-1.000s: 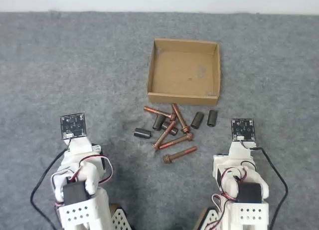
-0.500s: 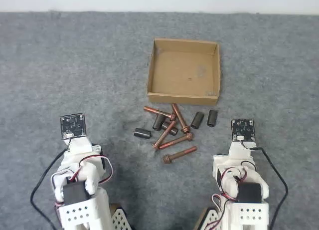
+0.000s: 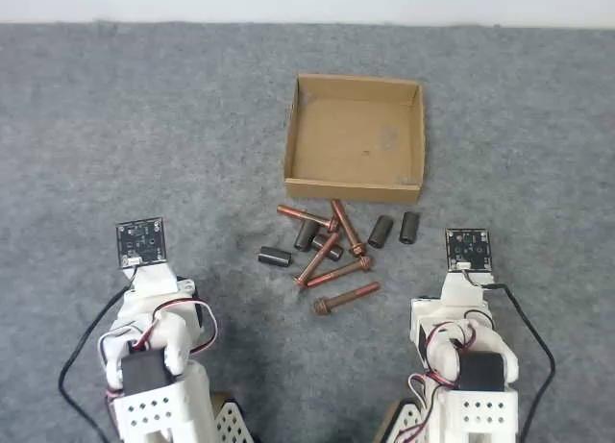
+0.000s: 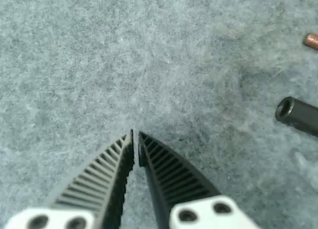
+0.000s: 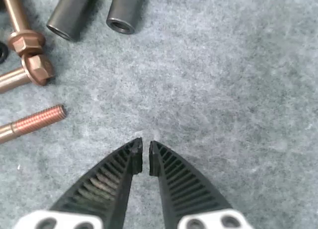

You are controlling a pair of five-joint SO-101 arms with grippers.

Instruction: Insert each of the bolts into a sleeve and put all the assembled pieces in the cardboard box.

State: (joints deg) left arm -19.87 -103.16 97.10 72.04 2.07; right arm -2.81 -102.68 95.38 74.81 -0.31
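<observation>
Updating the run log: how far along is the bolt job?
Done: nothing, the cardboard box is empty. In hand: nothing, left gripper and right gripper both shut, empty. To do: all five bolts and the sleeves lie loose beside the box.

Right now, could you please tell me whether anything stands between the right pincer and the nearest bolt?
Nothing visible does: just grey carpet lies between the right pincer and the threaded end of the nearest bolt.

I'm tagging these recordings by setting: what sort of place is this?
Probably a robotics lab or test bench: two robot arms at a table with a grey felt-like cover, and loose bolts, sleeves and a cardboard box laid out.
</observation>
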